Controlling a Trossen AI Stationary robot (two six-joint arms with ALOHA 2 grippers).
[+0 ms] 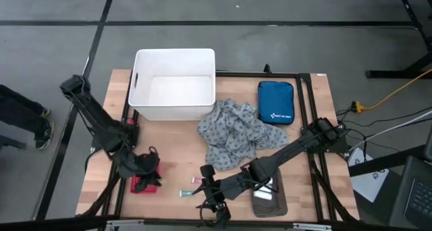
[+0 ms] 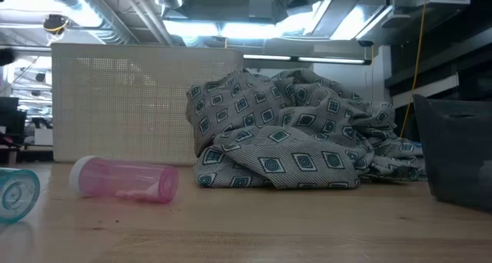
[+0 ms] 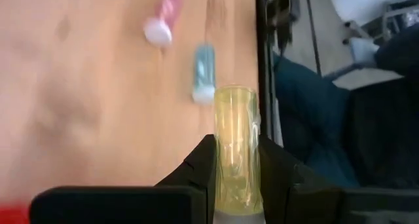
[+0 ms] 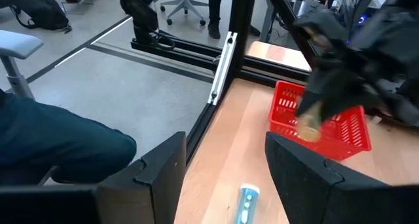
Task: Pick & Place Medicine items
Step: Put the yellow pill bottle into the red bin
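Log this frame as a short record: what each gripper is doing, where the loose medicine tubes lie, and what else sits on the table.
left gripper: shut on the yellow tube, over the red basket
right gripper: open, empty, near the table's front edge above the teal tube
pink tube: lying on the wood, beside the teal tube
white bin: at the back of the table
grey patterned cloth: bunched mid-table
blue pouch: right of the bin
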